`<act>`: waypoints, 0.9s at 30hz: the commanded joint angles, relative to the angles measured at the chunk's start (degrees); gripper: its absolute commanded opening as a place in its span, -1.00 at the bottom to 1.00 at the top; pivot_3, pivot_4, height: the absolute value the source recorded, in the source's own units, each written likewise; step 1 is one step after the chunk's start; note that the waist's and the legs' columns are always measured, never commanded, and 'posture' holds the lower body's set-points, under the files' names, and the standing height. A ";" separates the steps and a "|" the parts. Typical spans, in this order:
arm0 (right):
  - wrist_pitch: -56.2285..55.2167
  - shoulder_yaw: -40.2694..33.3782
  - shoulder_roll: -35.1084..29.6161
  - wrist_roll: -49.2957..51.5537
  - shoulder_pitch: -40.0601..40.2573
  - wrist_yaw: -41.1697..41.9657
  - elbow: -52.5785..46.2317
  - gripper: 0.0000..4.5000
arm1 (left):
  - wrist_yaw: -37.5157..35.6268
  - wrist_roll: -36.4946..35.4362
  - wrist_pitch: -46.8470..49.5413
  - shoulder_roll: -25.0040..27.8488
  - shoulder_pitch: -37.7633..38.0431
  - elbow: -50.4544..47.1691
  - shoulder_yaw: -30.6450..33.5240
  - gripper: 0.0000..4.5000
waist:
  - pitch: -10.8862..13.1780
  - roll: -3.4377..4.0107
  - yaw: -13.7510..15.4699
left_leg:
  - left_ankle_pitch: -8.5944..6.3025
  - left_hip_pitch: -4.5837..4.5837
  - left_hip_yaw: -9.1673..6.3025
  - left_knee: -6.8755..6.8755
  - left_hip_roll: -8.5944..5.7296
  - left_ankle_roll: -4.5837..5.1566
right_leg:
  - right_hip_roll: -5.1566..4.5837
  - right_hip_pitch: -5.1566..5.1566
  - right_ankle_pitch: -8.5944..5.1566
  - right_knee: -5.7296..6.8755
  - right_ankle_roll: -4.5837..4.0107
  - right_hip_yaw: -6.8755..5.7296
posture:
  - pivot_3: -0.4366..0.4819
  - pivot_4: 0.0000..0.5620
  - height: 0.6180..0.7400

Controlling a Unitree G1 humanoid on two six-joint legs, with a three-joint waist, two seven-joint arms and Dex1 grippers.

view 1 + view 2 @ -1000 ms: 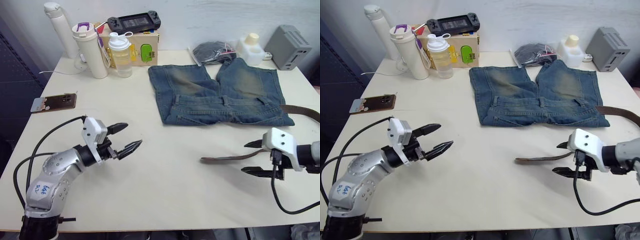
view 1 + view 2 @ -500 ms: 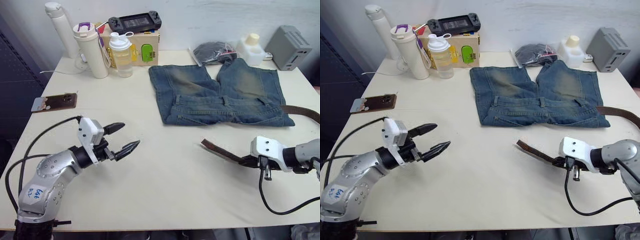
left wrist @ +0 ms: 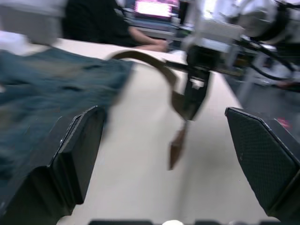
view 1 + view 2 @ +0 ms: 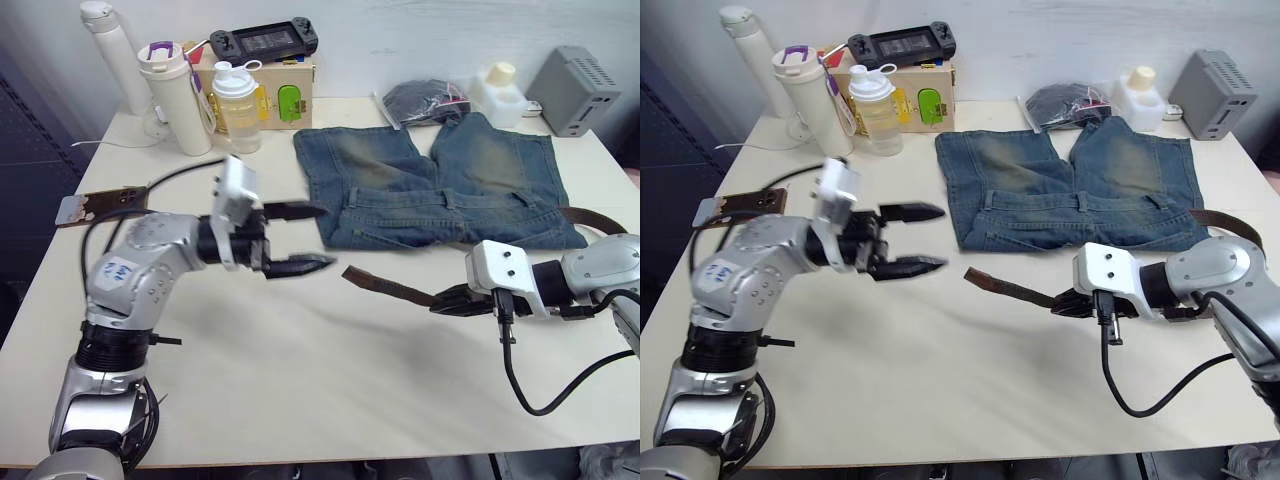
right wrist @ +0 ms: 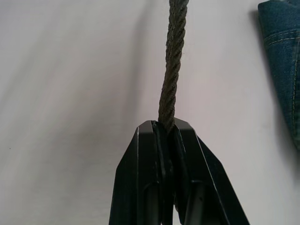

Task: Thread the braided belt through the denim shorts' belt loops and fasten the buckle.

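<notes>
Cream desk [image 4: 300, 380]: the belt [image 4: 385, 288] is pinched edge-on near its free end in the clamped right pincer [image 4: 447, 299], beside the shorts [image 4: 440, 185]; the left pincer [image 4: 300, 240] is spread wide, empty. Slippage from so thin a grip is judged possible. No writing can be read.

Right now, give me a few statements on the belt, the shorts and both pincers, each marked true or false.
1. The right pincer is shut on the braided belt. True.
2. The left pincer grips the belt's free end. False: it is open beside the denim shorts, holding nothing.
3. The belt already runs through the belt loops. False: it lies outside the waistband.
4. The shorts lie flat on the table. True.
5. A handheld game console rests on the shorts. False: it sits on a box behind them.
</notes>
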 commanded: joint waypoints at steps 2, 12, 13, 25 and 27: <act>1.01 -0.47 0.50 0.53 -1.28 -1.00 -2.95 -0.97 | -4.72 0.38 -1.32 0.47 0.24 -1.60 -2.21 1.00 | 0.00 0.00 -0.40 | 0.00 0.03 -0.02 0.00 0.01 -0.01 | -0.01 0.01 -0.01 0.02 -0.02 0.00 | -0.05 -0.47 0.12; 2.63 -1.49 0.49 1.68 -1.32 -2.10 -5.39 -0.97 | -6.67 11.64 -12.23 -3.10 0.38 6.66 -8.76 1.00 | 0.01 -0.02 -0.27 | 0.00 0.01 -0.02 0.05 -0.06 0.01 | -0.06 0.04 -0.01 0.00 -0.01 0.01 | -0.05 -0.47 0.12; 2.69 -1.56 0.48 1.78 -1.25 -2.19 -5.49 -0.97 | -6.73 11.86 -12.44 -3.56 0.37 7.08 -8.71 1.00 | 0.02 -0.03 -0.29 | 0.00 0.01 -0.02 0.05 -0.06 0.01 | -0.06 0.04 -0.01 0.00 -0.01 0.01 | -0.05 -0.47 0.12; 1.99 -1.20 0.47 1.30 -0.78 -2.78 -4.74 -1.00 | -7.12 10.29 -10.24 -4.49 0.95 5.53 -6.49 -0.99 | 0.03 -0.06 -0.39 | 0.00 0.00 -0.03 0.05 -0.06 0.01 | -0.07 0.02 -0.01 0.01 -0.01 0.00 | -0.05 -0.47 0.12; 2.08 -0.97 0.61 1.27 -0.94 -2.93 -4.55 -1.00 | -7.21 10.15 -9.86 -4.44 1.10 5.34 -6.32 -0.99 | 0.04 -0.06 -0.39 | 0.00 0.00 -0.04 0.05 -0.05 0.01 | -0.07 0.02 -0.01 0.01 -0.01 0.00 | -0.05 -0.47 0.12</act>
